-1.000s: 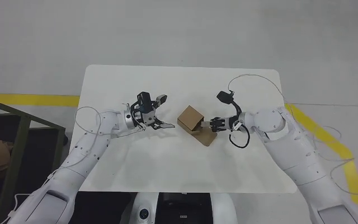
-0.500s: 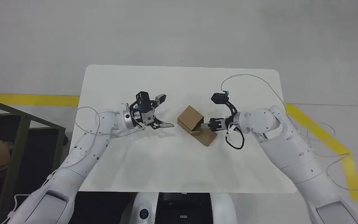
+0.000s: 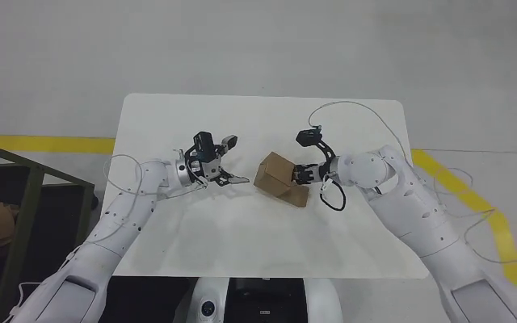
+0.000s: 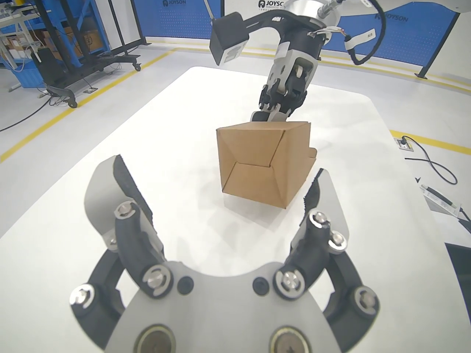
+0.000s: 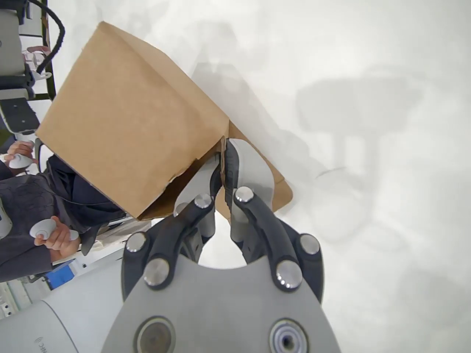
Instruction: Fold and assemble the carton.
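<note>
A brown carton (image 3: 274, 172) stands near the middle of the white table (image 3: 202, 234), tilted up on one edge. Its folded bottom panels face the left wrist camera (image 4: 261, 165). One flap (image 3: 299, 198) lies out flat on the table toward the right arm. My right gripper (image 3: 296, 177) is shut on a wall of the carton at its open end (image 5: 223, 156), one finger inside and one outside. My left gripper (image 3: 236, 179) hangs open a short way to the left of the carton (image 4: 217, 192), with nothing between its fingers.
The table's left, front and back parts are bare white surface. A loose cable (image 3: 363, 111) arcs over the back right of the table. A dark frame (image 3: 32, 194) stands beyond the table's left edge.
My right gripper has rotated and shifted left, tipping the carton up and nudging it slightly left. The left arm has barely moved.
</note>
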Controlling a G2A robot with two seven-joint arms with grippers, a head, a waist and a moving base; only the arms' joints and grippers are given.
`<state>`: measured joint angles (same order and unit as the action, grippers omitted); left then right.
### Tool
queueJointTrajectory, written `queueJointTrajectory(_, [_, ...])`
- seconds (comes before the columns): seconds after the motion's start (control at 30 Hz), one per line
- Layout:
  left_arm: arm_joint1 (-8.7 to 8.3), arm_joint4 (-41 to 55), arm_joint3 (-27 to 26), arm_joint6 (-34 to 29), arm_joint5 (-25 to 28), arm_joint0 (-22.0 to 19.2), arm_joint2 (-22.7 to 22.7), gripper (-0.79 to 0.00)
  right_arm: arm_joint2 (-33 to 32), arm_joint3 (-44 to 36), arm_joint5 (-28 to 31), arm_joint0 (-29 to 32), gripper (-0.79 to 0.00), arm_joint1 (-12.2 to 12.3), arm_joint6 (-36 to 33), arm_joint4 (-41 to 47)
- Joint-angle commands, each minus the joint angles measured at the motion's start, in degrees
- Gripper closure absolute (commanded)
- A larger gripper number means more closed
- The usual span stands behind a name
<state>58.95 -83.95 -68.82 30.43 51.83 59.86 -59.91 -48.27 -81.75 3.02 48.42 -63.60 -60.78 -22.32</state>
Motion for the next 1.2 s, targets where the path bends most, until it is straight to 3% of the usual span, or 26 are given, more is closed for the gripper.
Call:
queueJointTrajectory(0.0, [-0.01,0.07,-0.07,-0.08,0.03,0.05,-0.06,-0.785,-0.12,-1.41,0.77,-0.12,0.0,0.28,-1.82,-1.72])
queueJointTrajectory(0.33, [-0.13,-0.67,-0.12,-0.22,1.19,0.57,0.2,-0.785,3.18,-3.3,5.36,-3.74,0.0,0.02,-11.42,-6.85])
queueJointTrajectory(0.77, [-0.08,-2.86,-3.55,-1.47,6.17,2.07,3.42,-0.785,9.81,-0.87,3.28,-7.6,0.0,-3.1,-5.65,-11.75])
queueJointTrajectory(1.17, [1.28,-2.05,1.06,-2.53,6.17,-1.87,8.59,-0.785,10.1,-1.62,3.79,-7.4,0.0,-3.81,-4.63,-12.78])
